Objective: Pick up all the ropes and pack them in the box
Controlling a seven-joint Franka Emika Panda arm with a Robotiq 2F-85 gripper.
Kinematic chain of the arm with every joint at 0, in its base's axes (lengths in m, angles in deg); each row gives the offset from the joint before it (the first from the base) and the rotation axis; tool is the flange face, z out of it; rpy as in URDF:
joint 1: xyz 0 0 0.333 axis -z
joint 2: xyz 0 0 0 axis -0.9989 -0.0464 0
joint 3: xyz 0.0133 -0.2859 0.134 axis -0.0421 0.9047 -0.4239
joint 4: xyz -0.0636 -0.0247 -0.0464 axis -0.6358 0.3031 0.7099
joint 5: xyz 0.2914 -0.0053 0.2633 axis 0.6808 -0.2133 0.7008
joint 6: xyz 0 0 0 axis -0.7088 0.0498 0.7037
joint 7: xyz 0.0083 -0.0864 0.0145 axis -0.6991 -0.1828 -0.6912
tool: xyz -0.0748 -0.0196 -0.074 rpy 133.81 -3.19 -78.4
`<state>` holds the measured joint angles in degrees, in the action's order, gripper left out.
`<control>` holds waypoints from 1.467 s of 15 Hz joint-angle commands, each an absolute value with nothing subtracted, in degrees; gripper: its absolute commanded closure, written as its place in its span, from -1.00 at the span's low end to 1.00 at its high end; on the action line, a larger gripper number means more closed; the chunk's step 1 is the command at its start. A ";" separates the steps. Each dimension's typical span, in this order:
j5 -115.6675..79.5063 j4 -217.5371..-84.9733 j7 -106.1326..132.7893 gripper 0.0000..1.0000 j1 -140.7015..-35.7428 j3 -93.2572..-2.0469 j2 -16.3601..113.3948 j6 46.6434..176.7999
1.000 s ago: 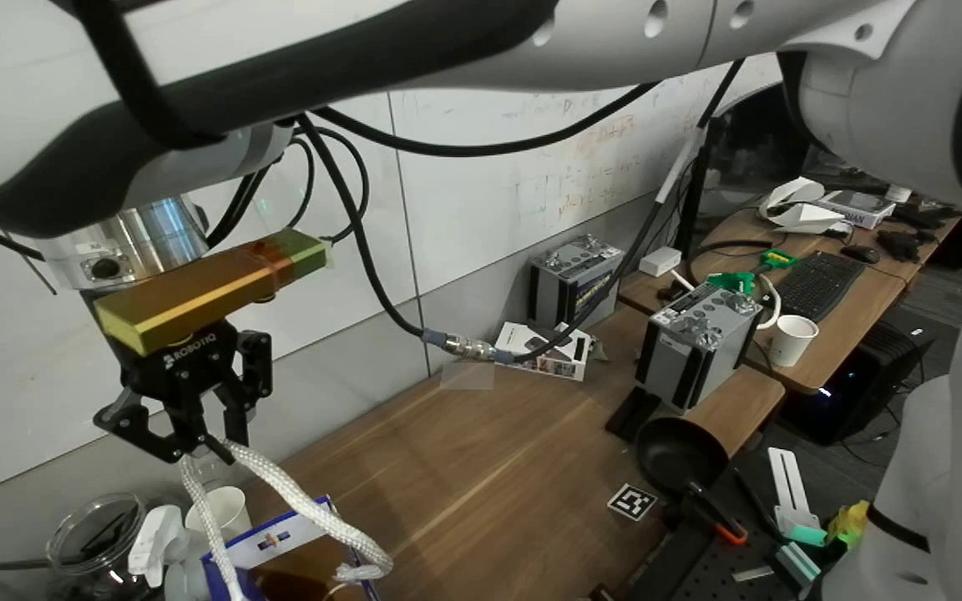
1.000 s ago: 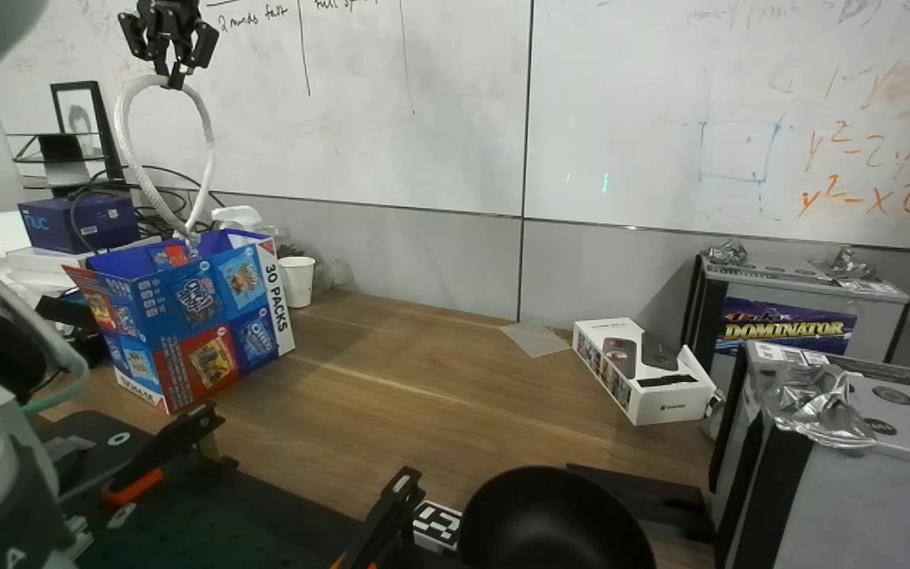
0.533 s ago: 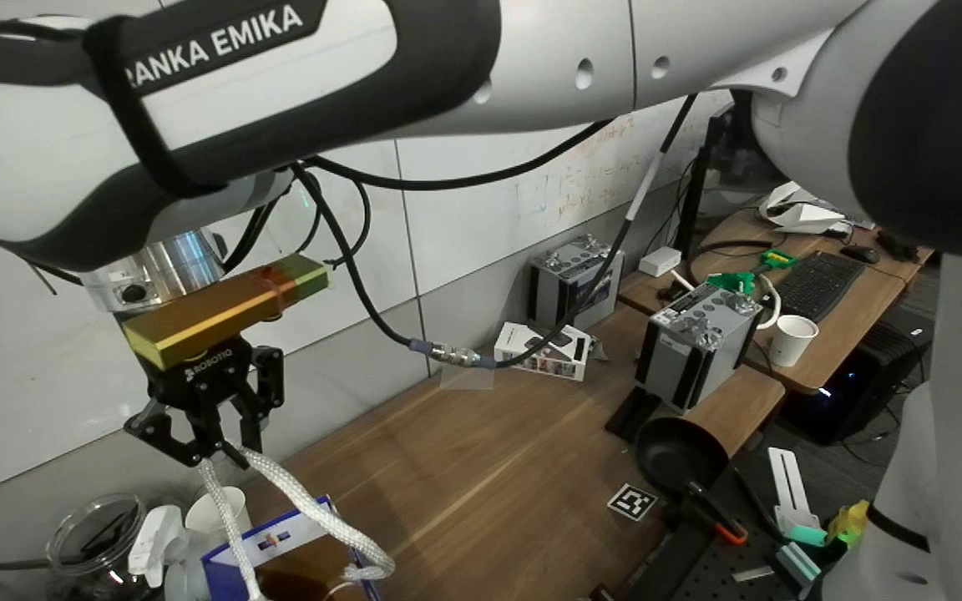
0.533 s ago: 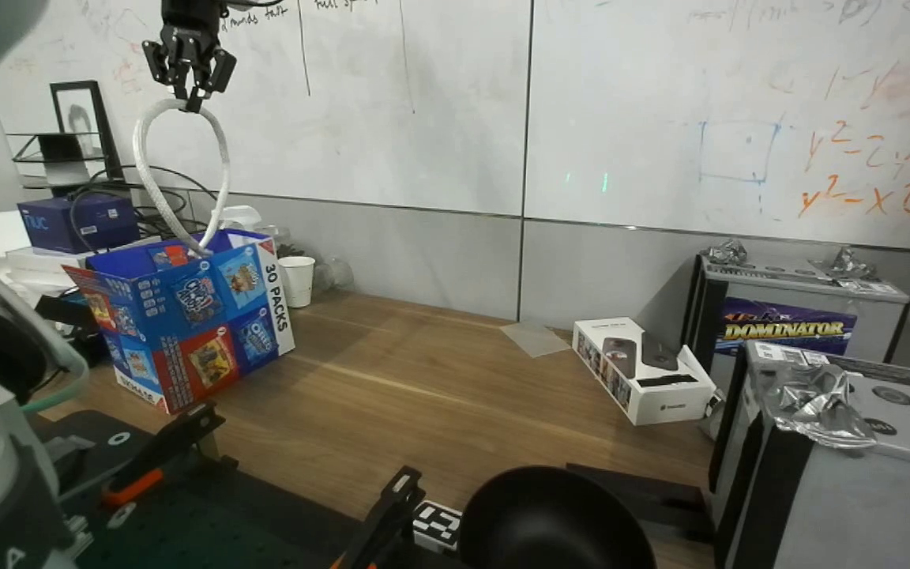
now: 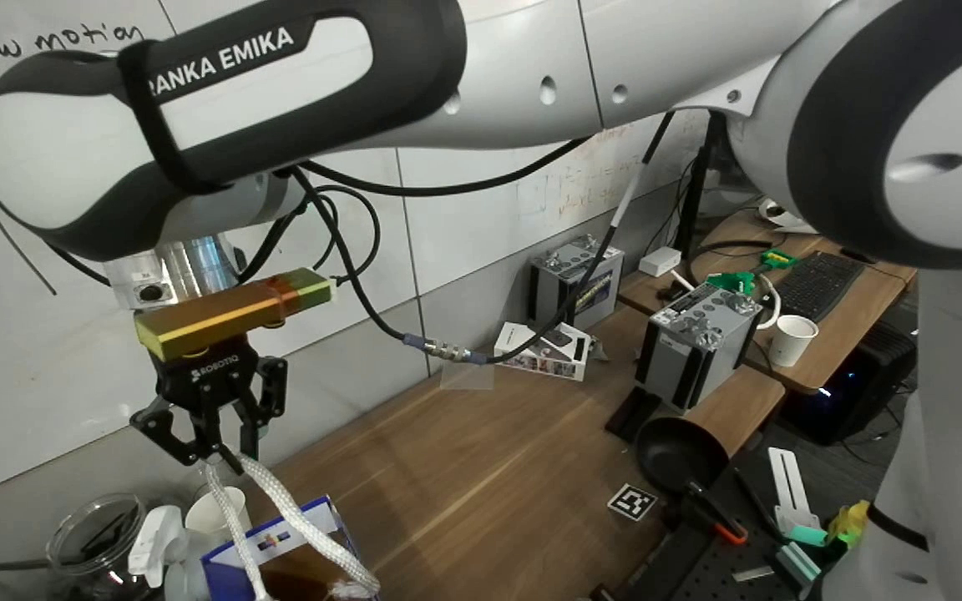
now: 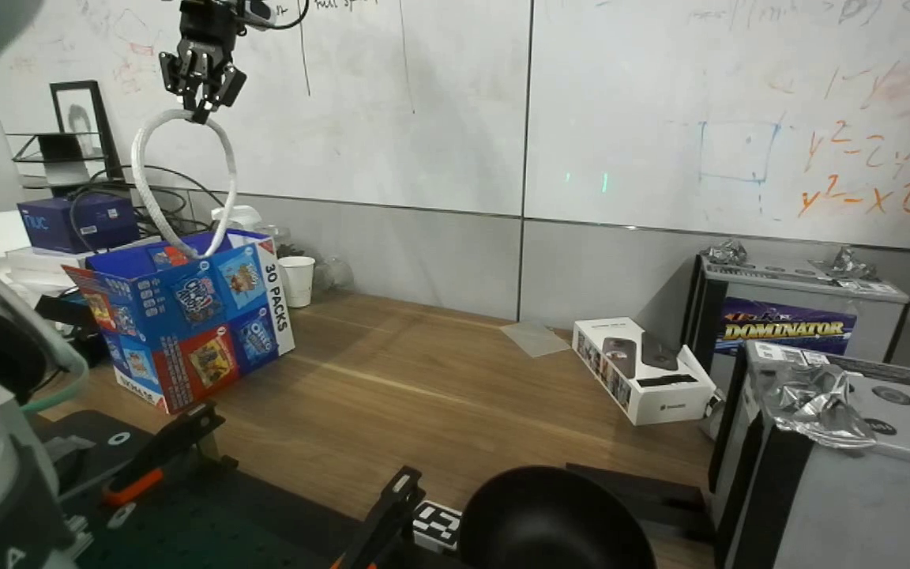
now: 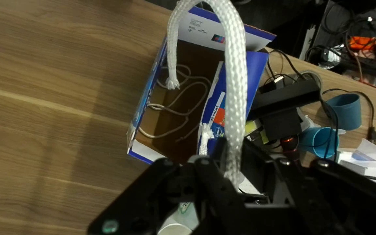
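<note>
My gripper (image 5: 226,459) is shut on a thick white braided rope (image 5: 301,517), held at its middle. It also shows in an exterior view (image 6: 198,117) and the wrist view (image 7: 232,153). The rope (image 6: 139,170) hangs in a loop over the open box (image 6: 202,332), blue with snack pictures. In the wrist view, one frayed end of the rope (image 7: 235,81) is over the opening and the other over a flap. I cannot tell whether they touch the box (image 7: 204,32). Thin pale cords (image 7: 153,136) lie curled on the box's floor.
White cups (image 6: 297,280) and a spray bottle (image 5: 159,542) stand close behind the box. Black cables and devices (image 7: 284,98) and blue cups (image 7: 344,111) lie beside it. A black pan (image 6: 554,521), a white phone carton (image 6: 644,371) and grey batteries (image 5: 698,346) stand farther off.
My gripper has moved down and, in an exterior view, to the right, carrying the rope lower over the box. It stays shut on the rope. The box has not moved.
</note>
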<state>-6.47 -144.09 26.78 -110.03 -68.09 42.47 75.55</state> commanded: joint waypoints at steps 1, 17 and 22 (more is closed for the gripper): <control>-3.60 -143.79 29.74 0.91 -110.55 -67.66 42.36 78.33; -3.10 -168.20 26.82 0.92 -110.68 -69.98 50.79 96.56; -3.34 -171.00 25.08 0.17 -110.46 -70.41 51.87 97.92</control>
<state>-4.73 -167.94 27.29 -111.05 -69.91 49.02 96.19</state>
